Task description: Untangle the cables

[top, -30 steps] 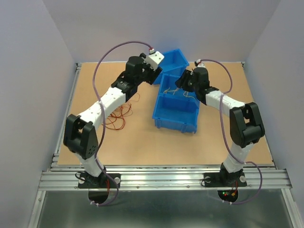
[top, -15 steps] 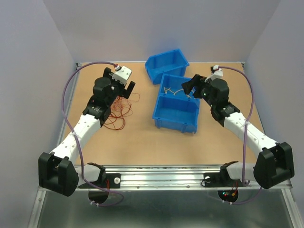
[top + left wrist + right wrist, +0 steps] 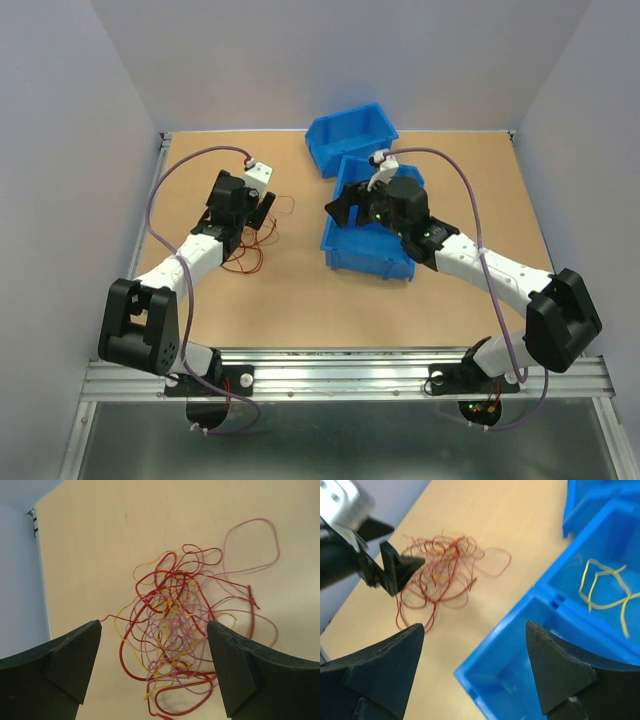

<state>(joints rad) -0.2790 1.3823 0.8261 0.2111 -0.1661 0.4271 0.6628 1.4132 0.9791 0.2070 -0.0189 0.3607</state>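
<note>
On the near left of the tan table (image 3: 300, 300), a loose tangle of red, yellow and pink cables (image 3: 175, 630) lies flat on the surface. Your left gripper (image 3: 154, 630) hangs over it with its fingers spread wide on either side of the heap, pinching nothing. To the right, your right gripper (image 3: 475, 627) hovers by the left rim of the nearest blue bin (image 3: 370, 255), also spread and holding nothing. Just behind, a few yellow cables (image 3: 602, 587) lie in the next blue compartment (image 3: 580, 545), and a further blue bin (image 3: 350, 130) sits at an angle near the table's back edge.
</note>
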